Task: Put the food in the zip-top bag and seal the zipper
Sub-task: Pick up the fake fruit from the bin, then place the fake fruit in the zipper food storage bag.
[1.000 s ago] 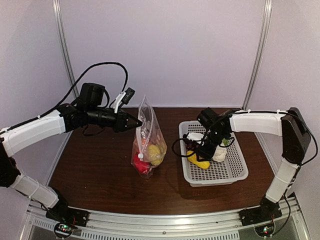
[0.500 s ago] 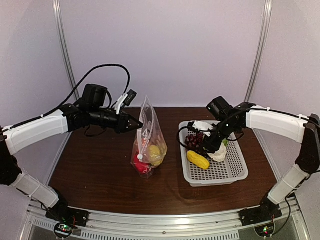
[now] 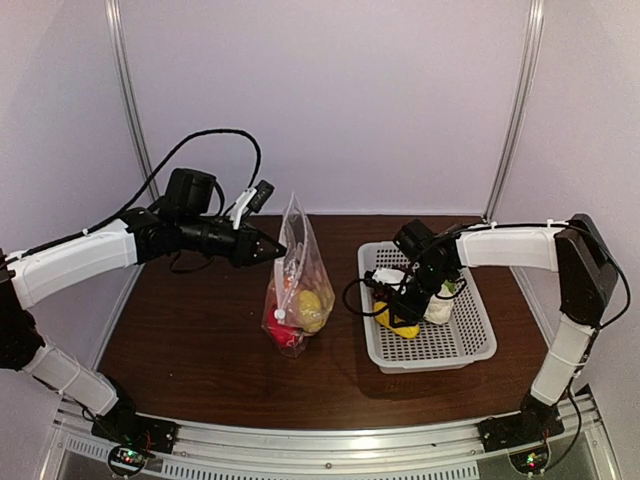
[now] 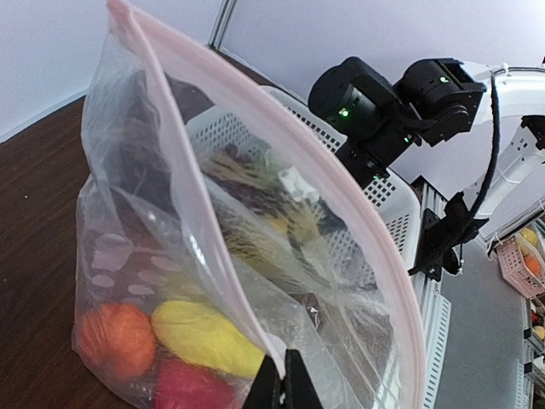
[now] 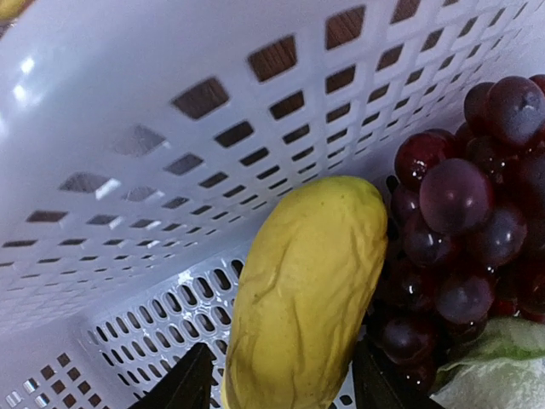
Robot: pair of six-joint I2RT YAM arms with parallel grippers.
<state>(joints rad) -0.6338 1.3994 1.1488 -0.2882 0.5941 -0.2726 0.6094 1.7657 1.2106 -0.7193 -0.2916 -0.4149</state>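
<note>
The clear dotted zip-top bag [image 3: 297, 285] stands upright at mid-table with its mouth open. It holds an orange fruit [image 4: 115, 336], a yellow piece [image 4: 204, 336] and a red pepper [image 4: 183, 388]. My left gripper [image 3: 279, 248] is shut on the near mouth edge with the zipper strip [image 4: 366, 204], and its fingertips [image 4: 283, 379] pinch the plastic. My right gripper [image 3: 400, 305] is down in the white basket [image 3: 470, 345], open, with a finger [image 5: 192, 383] on each side of a yellow banana-like piece [image 5: 306, 290]. Dark purple grapes [image 5: 464, 230] and cauliflower [image 5: 502, 375] lie beside it.
The perforated basket wall [image 5: 170, 128] rises close behind the yellow piece. The cauliflower [image 3: 438, 305] sits right of my right gripper. Metal frame posts stand at the back corners, and the dark wood table [image 3: 190, 340] shows left of the bag.
My right gripper rose and drew back over the basket half a second ago, then came down again astride the yellow piece. The left gripper and the bag have stayed still.
</note>
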